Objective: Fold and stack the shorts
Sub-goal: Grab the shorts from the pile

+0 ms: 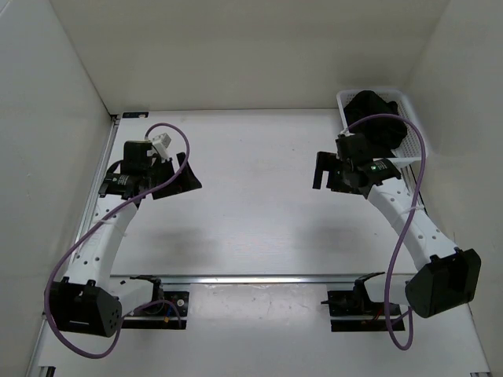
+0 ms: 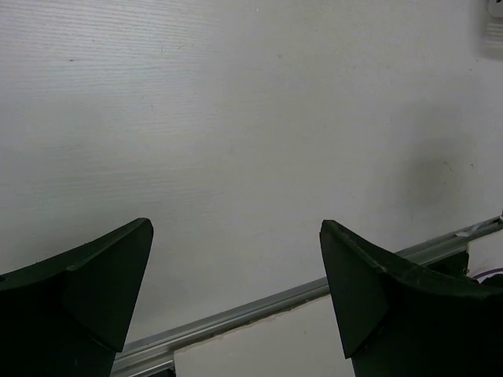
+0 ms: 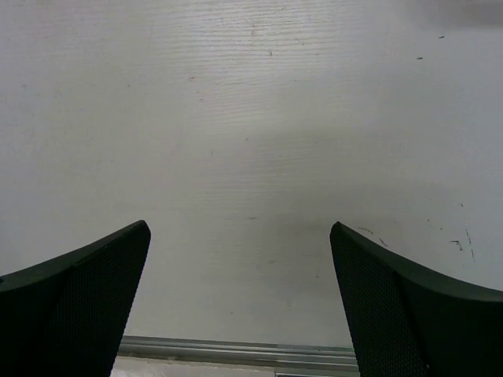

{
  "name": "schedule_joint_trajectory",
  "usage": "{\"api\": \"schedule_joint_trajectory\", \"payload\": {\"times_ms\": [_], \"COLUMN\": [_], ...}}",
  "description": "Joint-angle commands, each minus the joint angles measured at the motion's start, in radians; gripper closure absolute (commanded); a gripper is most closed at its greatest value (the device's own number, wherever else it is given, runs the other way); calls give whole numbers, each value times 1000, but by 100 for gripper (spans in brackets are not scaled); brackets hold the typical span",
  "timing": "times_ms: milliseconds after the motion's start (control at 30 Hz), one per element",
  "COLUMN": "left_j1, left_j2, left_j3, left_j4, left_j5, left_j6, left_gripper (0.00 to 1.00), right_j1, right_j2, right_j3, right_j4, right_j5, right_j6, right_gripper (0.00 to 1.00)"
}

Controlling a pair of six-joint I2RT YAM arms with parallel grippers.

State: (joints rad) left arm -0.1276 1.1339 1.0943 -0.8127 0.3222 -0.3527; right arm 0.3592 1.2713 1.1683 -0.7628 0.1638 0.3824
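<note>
The black shorts [image 1: 374, 116] lie bunched in a white mesh basket [image 1: 410, 110] at the back right corner, seen only in the top view. My right gripper [image 1: 321, 171] is open and empty, hovering over the bare table just left of the basket; its wrist view [image 3: 240, 228] shows only white table between the jaws. My left gripper [image 1: 182, 177] is open and empty over the left side of the table; its wrist view [image 2: 236, 226] also shows only table. Neither gripper touches the shorts.
A metal rail [image 1: 251, 277] runs across the near edge of the table and shows in both wrist views [image 2: 236, 318] [image 3: 236, 349]. White walls enclose the table on the left, back and right. Purple cables [image 1: 405, 236] loop along both arms.
</note>
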Motion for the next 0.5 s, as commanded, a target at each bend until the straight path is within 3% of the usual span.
{"api": "schedule_joint_trajectory", "payload": {"times_ms": [0,367,467], "left_j1": [-4,-14,-46], "left_j2": [3,13,23], "left_j3": [12,3,3], "left_j4": [-2,-2,-2], "left_j5": [12,3,-9], "left_j6": [3,-6,-6], "left_gripper": [0,0,0], "right_j1": [-6,-16,-78], "right_j2": [-44,-190,-178], "right_j3": [1,-39,17], "right_j4": [-17,-61,-72], "right_j5": [48,175,224], "right_j6": [12,12,24], "right_gripper": [0,0,0]}}
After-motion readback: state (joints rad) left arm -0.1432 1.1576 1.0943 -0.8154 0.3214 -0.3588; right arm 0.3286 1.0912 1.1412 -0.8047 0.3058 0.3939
